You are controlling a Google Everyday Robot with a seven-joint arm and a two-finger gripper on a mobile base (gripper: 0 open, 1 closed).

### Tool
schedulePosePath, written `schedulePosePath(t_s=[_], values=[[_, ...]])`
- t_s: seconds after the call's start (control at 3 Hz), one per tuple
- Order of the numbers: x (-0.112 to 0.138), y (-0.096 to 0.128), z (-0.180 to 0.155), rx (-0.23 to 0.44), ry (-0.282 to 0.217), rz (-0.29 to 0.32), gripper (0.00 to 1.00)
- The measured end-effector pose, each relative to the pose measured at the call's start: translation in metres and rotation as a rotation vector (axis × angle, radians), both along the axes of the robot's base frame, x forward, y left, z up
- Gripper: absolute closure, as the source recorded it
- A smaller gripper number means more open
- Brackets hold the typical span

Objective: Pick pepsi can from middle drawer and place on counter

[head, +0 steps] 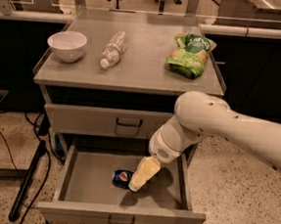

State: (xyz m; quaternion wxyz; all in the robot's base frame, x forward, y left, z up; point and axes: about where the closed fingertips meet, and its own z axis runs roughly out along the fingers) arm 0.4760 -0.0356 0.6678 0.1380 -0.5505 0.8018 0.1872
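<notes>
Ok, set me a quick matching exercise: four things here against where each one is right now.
Things:
1. bowl
2. bottle
3. bag
4. can

Places:
A. on the floor of the open drawer, next to the gripper
B. right side of the counter
C. left end of the counter
D. lying on the counter between the other two things

Pairs: 1-C, 2-D, 3-B, 4-A. The gripper is down inside the drawer, on the can's right.
</notes>
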Motion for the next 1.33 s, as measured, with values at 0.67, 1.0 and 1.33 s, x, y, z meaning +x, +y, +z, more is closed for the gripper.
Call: schedulePosePath(t_s=[0.67, 1.0, 1.33], values=[[0.006, 0.012, -0.041, -0.002, 0.035, -0.005, 0.0], [0.004, 0.013, -0.057, 0.002, 0.034, -0.038, 0.0], [0.025, 0.006, -0.084, 0.035, 0.024, -0.124, 0.0]])
